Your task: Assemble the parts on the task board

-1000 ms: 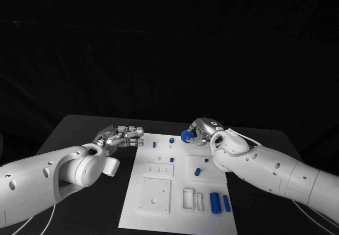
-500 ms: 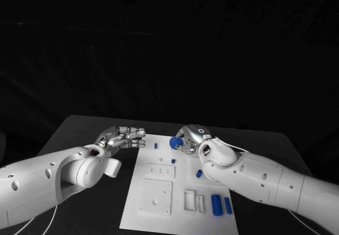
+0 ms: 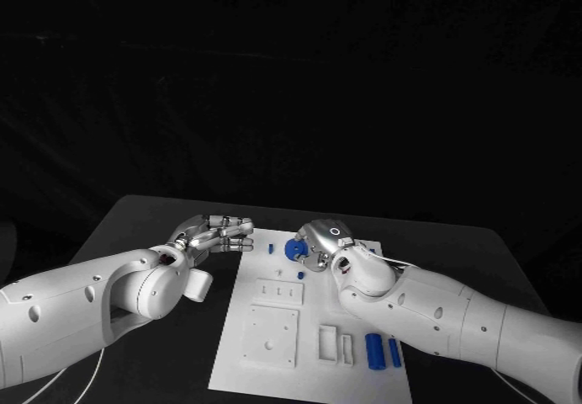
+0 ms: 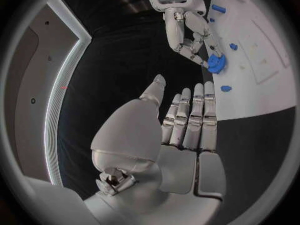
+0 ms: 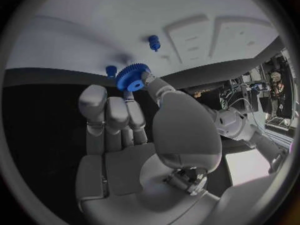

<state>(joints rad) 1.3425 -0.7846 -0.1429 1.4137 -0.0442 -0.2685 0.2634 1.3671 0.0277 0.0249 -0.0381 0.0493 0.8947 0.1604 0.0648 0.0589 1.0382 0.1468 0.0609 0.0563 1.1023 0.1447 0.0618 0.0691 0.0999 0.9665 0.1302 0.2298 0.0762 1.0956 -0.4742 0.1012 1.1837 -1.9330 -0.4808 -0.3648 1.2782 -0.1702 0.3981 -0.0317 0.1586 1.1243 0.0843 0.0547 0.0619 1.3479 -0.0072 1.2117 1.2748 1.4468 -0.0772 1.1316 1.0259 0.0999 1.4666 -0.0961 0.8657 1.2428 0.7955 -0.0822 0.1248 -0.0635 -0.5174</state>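
1. The right hand (image 3: 318, 241) is over the far end of the white board (image 3: 269, 362), and its fingertips (image 5: 145, 78) are pinching a small blue gear (image 3: 295, 248).
2. From the right wrist the gear (image 5: 131, 77) shows its toothed rim and centre hole, held just above the board's far edge.
3. A short blue peg (image 5: 154, 42) stands on the board just beyond the gear, and another blue peg (image 5: 111, 70) sits right beside it.
4. The left hand (image 3: 216, 235) hovers over the black table (image 3: 134, 220) just off the board's left edge, fingers straight and close together, grasping nothing.
5. The left wrist view has the right hand (image 4: 190, 32) with the gear (image 4: 216, 63) at the board's edge.
6. Near the robot, two blue cylinders (image 3: 373, 348) lie side by side on the board.
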